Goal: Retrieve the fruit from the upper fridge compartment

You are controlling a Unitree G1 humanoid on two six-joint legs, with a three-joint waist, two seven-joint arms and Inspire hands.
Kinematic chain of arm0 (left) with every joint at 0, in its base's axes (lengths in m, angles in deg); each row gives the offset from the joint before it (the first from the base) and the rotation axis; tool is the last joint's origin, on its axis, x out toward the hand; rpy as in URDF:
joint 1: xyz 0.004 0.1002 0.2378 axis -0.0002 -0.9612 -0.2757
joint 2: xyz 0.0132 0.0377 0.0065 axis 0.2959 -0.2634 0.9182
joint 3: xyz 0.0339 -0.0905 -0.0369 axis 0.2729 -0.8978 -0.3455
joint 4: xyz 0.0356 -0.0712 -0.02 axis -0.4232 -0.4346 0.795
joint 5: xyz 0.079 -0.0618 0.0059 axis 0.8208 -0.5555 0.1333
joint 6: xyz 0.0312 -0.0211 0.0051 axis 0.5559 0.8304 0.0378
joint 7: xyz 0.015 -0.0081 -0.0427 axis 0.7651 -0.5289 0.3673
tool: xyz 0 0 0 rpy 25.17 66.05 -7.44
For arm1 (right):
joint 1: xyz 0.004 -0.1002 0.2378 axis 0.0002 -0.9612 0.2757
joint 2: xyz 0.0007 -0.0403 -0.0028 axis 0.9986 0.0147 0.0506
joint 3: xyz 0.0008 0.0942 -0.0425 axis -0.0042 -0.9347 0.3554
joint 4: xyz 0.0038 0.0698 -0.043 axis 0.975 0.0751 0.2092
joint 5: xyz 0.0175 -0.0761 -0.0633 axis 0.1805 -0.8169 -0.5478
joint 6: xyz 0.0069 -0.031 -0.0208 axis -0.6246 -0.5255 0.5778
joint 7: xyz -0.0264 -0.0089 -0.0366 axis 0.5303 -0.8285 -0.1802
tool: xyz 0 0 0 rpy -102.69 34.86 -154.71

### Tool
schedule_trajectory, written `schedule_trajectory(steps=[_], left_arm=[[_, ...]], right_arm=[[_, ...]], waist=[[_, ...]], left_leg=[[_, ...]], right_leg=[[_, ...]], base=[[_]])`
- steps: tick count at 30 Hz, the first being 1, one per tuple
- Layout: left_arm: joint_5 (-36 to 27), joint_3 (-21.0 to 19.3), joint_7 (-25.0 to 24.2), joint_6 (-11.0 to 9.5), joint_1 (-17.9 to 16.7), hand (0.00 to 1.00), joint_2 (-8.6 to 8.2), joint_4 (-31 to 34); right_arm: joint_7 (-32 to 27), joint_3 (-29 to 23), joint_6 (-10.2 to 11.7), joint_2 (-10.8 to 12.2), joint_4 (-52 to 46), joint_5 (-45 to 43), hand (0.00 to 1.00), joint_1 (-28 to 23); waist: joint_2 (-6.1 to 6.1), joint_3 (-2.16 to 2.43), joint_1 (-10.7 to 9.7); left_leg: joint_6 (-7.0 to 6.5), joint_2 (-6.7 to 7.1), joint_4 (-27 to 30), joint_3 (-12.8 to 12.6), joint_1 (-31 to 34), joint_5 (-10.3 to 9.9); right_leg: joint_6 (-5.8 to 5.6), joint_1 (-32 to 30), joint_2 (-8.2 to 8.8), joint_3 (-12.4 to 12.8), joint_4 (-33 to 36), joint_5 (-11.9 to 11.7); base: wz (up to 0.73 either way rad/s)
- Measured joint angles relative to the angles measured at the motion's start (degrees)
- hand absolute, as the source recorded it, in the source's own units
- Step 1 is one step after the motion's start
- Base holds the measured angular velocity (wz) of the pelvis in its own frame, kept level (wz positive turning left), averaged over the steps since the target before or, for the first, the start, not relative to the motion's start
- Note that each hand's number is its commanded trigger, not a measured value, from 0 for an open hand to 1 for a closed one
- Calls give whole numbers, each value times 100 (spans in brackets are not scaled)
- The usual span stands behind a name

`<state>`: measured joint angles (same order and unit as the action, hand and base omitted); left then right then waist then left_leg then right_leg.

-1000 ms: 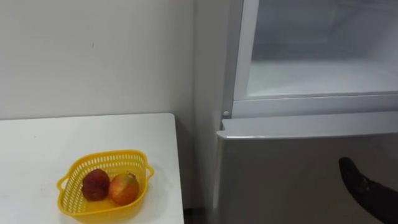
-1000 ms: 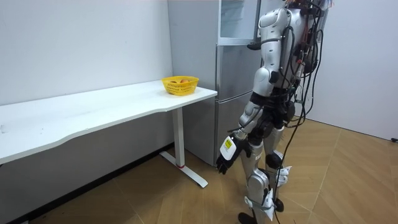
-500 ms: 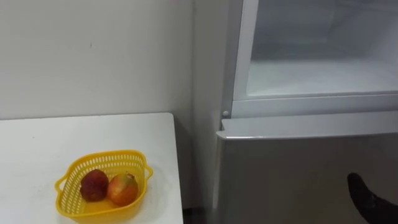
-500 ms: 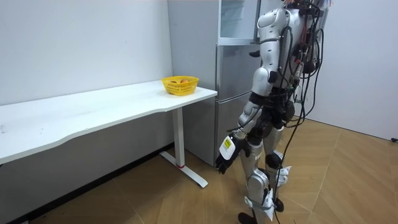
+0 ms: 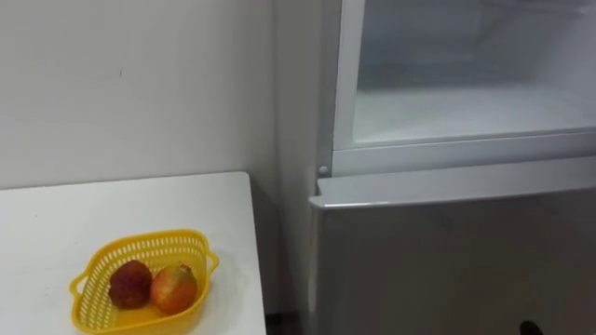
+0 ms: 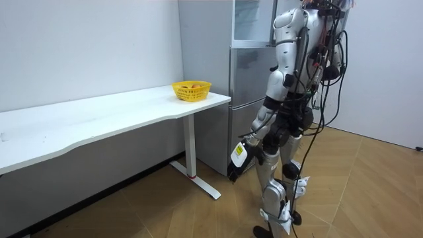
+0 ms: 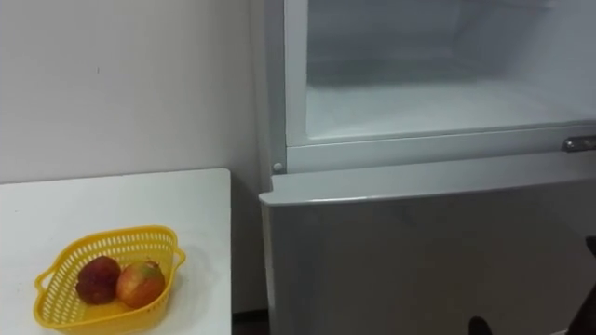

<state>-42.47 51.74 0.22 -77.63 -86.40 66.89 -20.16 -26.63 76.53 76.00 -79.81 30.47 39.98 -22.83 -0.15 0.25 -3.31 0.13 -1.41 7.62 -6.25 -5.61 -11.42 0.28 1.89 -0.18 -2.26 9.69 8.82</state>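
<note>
Right hand (image 5: 530,328) lowered to bottom edge, its grip untellable, left hand (image 6: 234,168) hanging relaxed, empty, by thigh

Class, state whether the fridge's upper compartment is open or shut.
Open: the upper compartment shows its white interior, above the shut lower door.

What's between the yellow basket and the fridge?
Right of the yellow basket comes bare table, then a narrow gap before the fridge, seen in the left eye view.
</note>
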Motion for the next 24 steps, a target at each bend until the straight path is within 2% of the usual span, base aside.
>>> schedule_trajectory(steps=[4,6,11,14,19,22,24], left_arm=[[-264,-7,60,-24,14,0,-8,240],[-729,-5,98,-107,4,0,-3,355],[-1024,-29,70,-287,110,0,-28,360],[-1030,-146,68,-303,177,0,-124,359],[-1373,-149,91,-296,126,0,-142,362],[-1475,-202,87,-271,130,0,-145,336],[-1467,-330,83,-271,123,0,-180,314]], right_arm=[[27,18,1,63,407,9,0,-123],[86,89,2,131,866,39,0,-182],[463,360,-53,216,1865,135,0,-168],[701,570,-59,223,2256,450,0,-157],[1052,874,-299,227,2825,1204,0,-46],[1340,920,-448,227,3849,1224,0,365],[1531,913,-553,242,4534,1228,0,659]], waist=[[-44,29,24],[-61,37,34],[-69,27,84],[-62,20,164],[-45,0,237],[2,-32,257],[18,-33,340]], left_leg=[[0,-1,-5,-40,-15,1],[0,-1,-4,-82,-60,2],[-1,1,-21,-112,-50,1],[-1,2,-23,-111,-52,1],[-1,2,-26,-21,0,1],[-1,5,-23,28,15,1],[-2,9,-9,60,64,2]], right_leg=[[0,0,-2,37,2,0],[0,32,3,52,0,0],[-11,5,-1,101,8,9],[-11,8,1,104,6,9],[-10,8,8,18,-27,8],[-10,21,17,-35,-36,8],[-6,25,28,-100,-98,5]], base=[[-4],[-7],[-2],[0],[10],[9],[9]])
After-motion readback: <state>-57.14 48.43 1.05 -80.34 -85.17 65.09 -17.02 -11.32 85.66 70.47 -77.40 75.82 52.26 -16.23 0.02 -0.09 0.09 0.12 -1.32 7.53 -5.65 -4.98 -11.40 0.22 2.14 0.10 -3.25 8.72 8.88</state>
